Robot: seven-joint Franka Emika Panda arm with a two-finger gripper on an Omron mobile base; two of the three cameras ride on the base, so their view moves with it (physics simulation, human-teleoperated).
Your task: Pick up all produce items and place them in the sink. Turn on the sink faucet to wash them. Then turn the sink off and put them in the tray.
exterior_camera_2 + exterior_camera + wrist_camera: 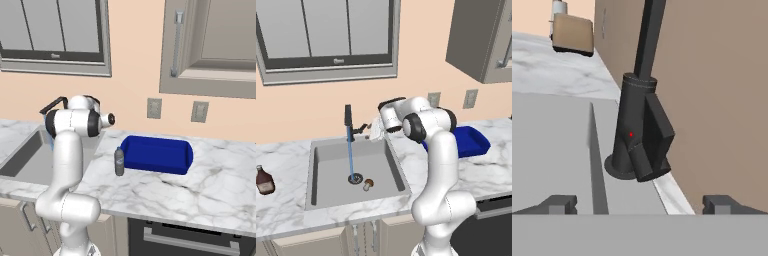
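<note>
- The sink (pixel 318 172) is sitting sunk in the white marble counter (pixel 486 170), and it is holding one thing: the little brown-capped mushroom (pixel 368 184), lying on the basin floor just beside the round drain (pixel 355 177).
- Water is running: a thin blue stream (pixel 350 152) is dropping straight from the spout onto the drain.
- The blue tray (pixel 156 154) is resting on the counter to the right of the sink, and I'm seeing nothing inside it; a small grey bottle (pixel 119 161) is standing upright just beside its left end.
- The black faucet (pixel 348 116) is standing at the back rim of the sink, and its side lever (pixel 656 131) is showing up close in the hand view.
- The gripper (pixel 641 204) is hovering near that lever, fingertips (pixel 559 204) spread wide apart and holding nothing.
- A brown glass bottle (pixel 263 180) is standing on the counter well left of the sink.
</note>
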